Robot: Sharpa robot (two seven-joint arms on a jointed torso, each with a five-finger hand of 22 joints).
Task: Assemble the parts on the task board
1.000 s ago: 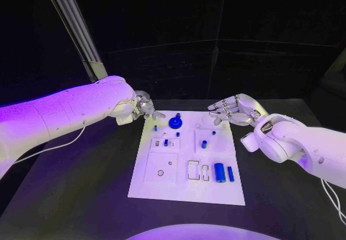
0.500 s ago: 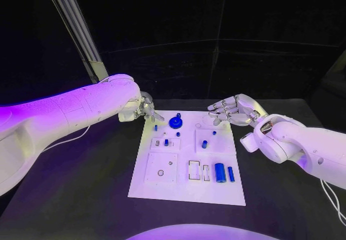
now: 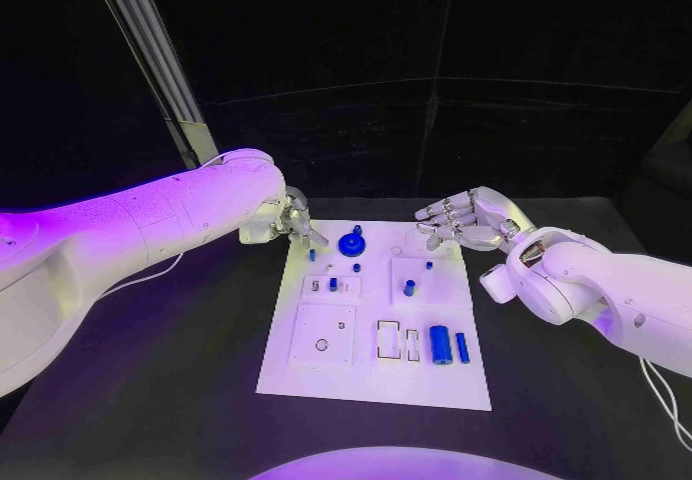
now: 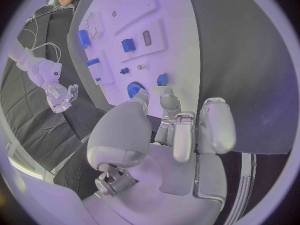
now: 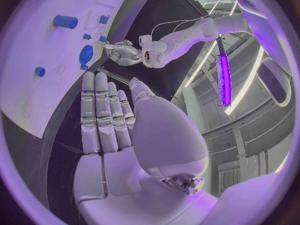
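Left hand [image 3: 293, 222] edged toward task board [image 3: 332, 372] (holds nothing, fingers apart) | right hand [image 3: 464, 220] spread, empty

Board [image 3: 289, 375] in front of both hands is open, just low blue parts [image 3: 438, 346] sticking up.

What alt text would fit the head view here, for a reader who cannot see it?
A white task board lies on a black table with small blue parts on it. The left hand hovers at its far left corner and the right hand at its far right corner, fingers apart, both holding nothing.
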